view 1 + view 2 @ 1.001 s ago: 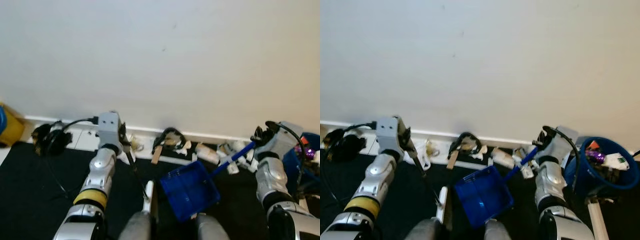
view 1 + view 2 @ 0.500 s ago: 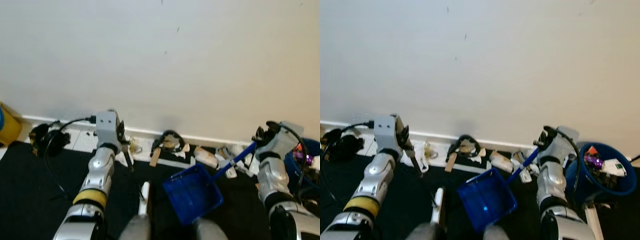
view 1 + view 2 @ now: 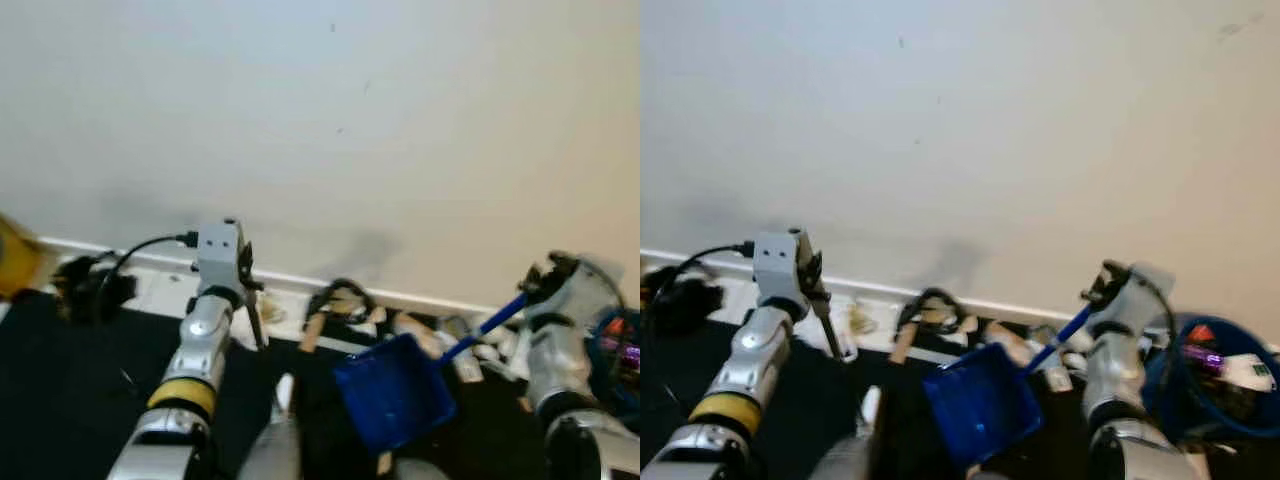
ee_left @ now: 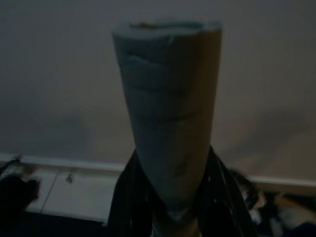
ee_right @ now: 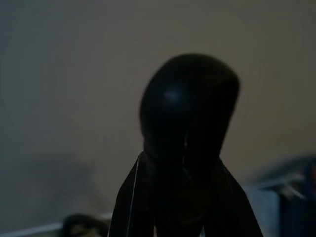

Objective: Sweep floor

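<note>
Dustpan (image 3: 395, 392) hangs from right pincer (image 3: 541, 283) near litter (image 3: 350, 303).

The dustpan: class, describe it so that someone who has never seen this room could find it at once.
Start at the pale wall and drop to the litter along its base. On the dark floor just in front lies the dustpan, its long handle rising to the right gripper. It is the one bright blue, flat, square scoop there.

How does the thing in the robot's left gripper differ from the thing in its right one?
The left gripper holds a thin dark broom handle with a grey foam end. The right gripper holds a bright blue dustpan by its blue handle, which has a rounded black end. Both slant down towards the dark floor near the litter by the wall.
</note>
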Controlling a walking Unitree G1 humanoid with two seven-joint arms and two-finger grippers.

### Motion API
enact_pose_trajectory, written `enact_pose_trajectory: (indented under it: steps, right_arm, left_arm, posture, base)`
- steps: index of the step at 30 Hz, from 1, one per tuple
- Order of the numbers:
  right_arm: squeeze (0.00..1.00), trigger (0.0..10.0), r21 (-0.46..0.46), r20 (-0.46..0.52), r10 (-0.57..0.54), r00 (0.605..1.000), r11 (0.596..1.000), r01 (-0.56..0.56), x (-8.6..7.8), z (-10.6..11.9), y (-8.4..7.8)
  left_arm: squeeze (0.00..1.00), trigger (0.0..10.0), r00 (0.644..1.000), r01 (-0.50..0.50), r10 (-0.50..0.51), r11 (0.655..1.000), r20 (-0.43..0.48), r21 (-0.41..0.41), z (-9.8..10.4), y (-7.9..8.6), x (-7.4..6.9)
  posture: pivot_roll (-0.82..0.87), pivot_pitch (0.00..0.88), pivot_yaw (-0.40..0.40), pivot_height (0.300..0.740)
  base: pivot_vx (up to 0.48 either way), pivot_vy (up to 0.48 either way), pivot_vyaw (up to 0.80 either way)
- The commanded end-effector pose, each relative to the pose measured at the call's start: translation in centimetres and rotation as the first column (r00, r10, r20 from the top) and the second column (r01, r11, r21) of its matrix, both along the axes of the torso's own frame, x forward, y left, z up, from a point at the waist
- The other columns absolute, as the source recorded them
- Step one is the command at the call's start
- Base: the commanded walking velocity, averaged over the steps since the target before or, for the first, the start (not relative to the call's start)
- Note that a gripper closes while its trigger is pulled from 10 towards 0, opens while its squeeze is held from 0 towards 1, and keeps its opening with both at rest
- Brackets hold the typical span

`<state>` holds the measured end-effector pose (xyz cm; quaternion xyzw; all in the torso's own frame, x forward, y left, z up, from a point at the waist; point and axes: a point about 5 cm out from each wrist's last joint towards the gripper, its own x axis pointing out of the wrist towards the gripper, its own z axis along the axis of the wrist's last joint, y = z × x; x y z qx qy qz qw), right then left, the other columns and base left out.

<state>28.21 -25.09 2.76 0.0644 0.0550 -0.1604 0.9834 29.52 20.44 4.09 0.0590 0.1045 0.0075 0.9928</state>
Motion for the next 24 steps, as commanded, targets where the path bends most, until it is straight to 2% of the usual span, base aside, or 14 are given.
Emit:
enact_pose_trajectory:
  steps: [1,11,18,21,22,23,24]
  right_arm:
    - [0.0,10.0,0.002,0.023,-0.02,1.0,1.0,0.02,0.0,0.4,-0.6]
    - [0.0,10.0,0.0,0.019,-0.012,1.0,1.0,0.012,-0.1,0.2,-0.3]
    - [0.0,10.0,-0.023,-0.001,-0.03,1.0,0.999,0.03,-0.5,-0.2,-0.4]
    - [0.0,10.0,-0.063,-0.02,-0.067,0.998,0.996,0.065,-0.8,-0.2,-0.9]
    - [0.0,10.0,-0.123,-0.04,-0.146,0.988,0.983,0.14,-1.2,-0.1,-2.0]
    - [0.0,10.0,-0.123,-0.04,-0.146,0.988,0.983,0.14,-1.2,-0.1,-2.0]
    - [0.0,10.0,-0.156,-0.045,-0.193,0.98,0.97,0.184,-1.4,0.0,-2.6]
  left_arm:
    - [0.0,10.0,0.997,0.021,-0.024,0.999,0.069,0.05,1.3,0.1,0.6]
    - [0.0,10.0,0.995,0.017,-0.021,0.999,0.095,0.042,1.6,0.2,0.5]
    - [0.0,10.0,0.994,0.066,-0.07,0.997,0.089,0.043,1.5,0.0,0.3]
    - [0.0,10.0,0.994,0.075,-0.077,0.997,0.081,0.029,1.4,-0.1,0.3]
    - [0.0,10.0,0.994,0.073,-0.076,0.997,0.076,0.034,1.4,0.1,0.3]
    - [0.0,10.0,0.994,0.073,-0.076,0.997,0.076,0.034,1.4,0.1,0.3]
    - [0.0,10.0,0.994,0.071,-0.074,0.996,0.074,0.044,1.3,0.3,0.3]
  posture:
    - [0.1,0.01,-0.031,0.74]
    - [0.11,0.014,-0.031,0.74]
    - [0.1,0.022,-0.026,0.74]
    - [0.1,0.026,-0.025,0.74]
    - [0.1,0.028,-0.025,0.74]
    - [0.1,0.028,-0.025,0.74]
    - [0.1,0.028,-0.025,0.74]
  base:
    - [0.262,0.0,0.0]
    - [0.026,0.0,0.0]
    - [0.0,0.0,0.0]
    - [0.0,0.0,0.0]
    - [0.0,0.0,0.0]
    - [0.0,0.0,0.0]
    - [0.0,0.0,0.0]
